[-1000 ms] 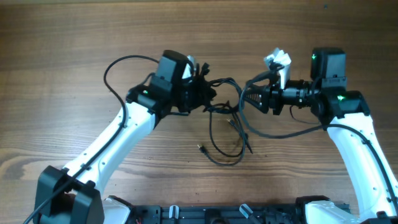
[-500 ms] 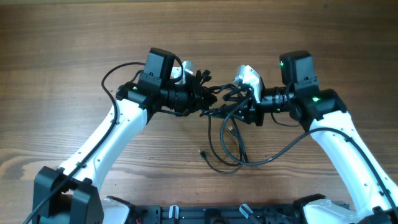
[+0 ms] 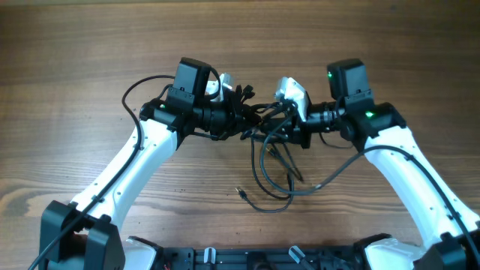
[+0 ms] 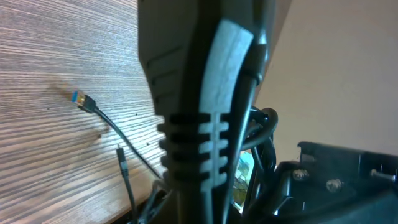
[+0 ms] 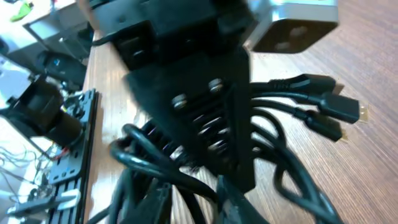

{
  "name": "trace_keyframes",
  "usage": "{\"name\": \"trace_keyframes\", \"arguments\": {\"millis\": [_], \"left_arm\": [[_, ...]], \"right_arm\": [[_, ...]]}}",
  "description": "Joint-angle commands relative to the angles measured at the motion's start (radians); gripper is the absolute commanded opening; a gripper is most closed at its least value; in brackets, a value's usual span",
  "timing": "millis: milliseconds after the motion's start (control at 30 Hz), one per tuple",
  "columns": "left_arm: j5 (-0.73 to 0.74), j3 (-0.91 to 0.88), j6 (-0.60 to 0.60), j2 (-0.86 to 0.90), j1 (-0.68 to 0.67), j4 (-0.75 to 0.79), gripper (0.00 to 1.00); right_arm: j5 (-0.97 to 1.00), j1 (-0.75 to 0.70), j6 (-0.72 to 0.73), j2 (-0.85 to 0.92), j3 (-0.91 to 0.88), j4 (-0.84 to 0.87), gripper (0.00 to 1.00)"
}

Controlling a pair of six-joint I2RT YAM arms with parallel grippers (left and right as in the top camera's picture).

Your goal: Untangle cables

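Note:
The cables (image 3: 264, 124) are a knot of thin black cords held above the table between both grippers. Loose loops (image 3: 271, 184) hang from it onto the wood, ending in a small plug (image 3: 240, 192). My left gripper (image 3: 238, 120) is shut on the left side of the knot. In the left wrist view a ribbed black plug body (image 4: 205, 124) fills the middle. My right gripper (image 3: 291, 129) is pushed into the right side of the knot. In the right wrist view its fingers (image 5: 196, 202) are apart with cords (image 5: 186, 174) lying across them. Several plug ends (image 5: 333, 115) stick out to the right.
A blue-tipped plug (image 4: 78, 98) on a thin cord lies on the wooden table (image 3: 75, 60). The thicker black arm wires (image 3: 139, 79) (image 3: 337, 171) loop beside the left arm and under the right arm. A black rail (image 3: 262, 259) runs along the front edge.
My right gripper has moved left, from apart from the knot to right against it. The left gripper shifted slightly to the front with the knot. The hanging loops slackened and shifted.

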Motion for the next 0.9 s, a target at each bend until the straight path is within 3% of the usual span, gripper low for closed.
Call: {"name": "trace_keyframes", "arguments": {"millis": [0,167,267,533,600,700,867], "left_arm": [[0.05,0.009,-0.028,-0.01,-0.031,0.022,0.04],[0.033,0.009,-0.03,-0.01,-0.031,0.05,0.04],[0.031,0.009,-0.043,-0.01,-0.031,0.072,0.04],[0.023,0.009,-0.055,-0.01,-0.028,0.103,0.04],[0.023,0.009,-0.055,-0.01,-0.028,0.103,0.04],[0.014,0.009,-0.055,-0.01,-0.028,0.104,0.04],[-0.169,0.009,-0.054,-0.01,-0.031,0.055,0.04]], "right_arm": [[0.012,0.019,0.114,0.053,0.015,0.044,0.2],[0.014,0.019,0.334,0.056,0.016,0.184,0.06],[0.015,0.029,0.423,0.056,0.016,0.247,0.05],[0.07,0.14,0.314,0.057,0.015,0.13,0.36],[0.136,0.153,0.317,0.057,0.015,0.13,0.3],[0.211,0.151,0.375,0.057,0.016,0.155,0.06],[0.252,0.104,0.549,0.019,0.068,0.291,0.04]]}}
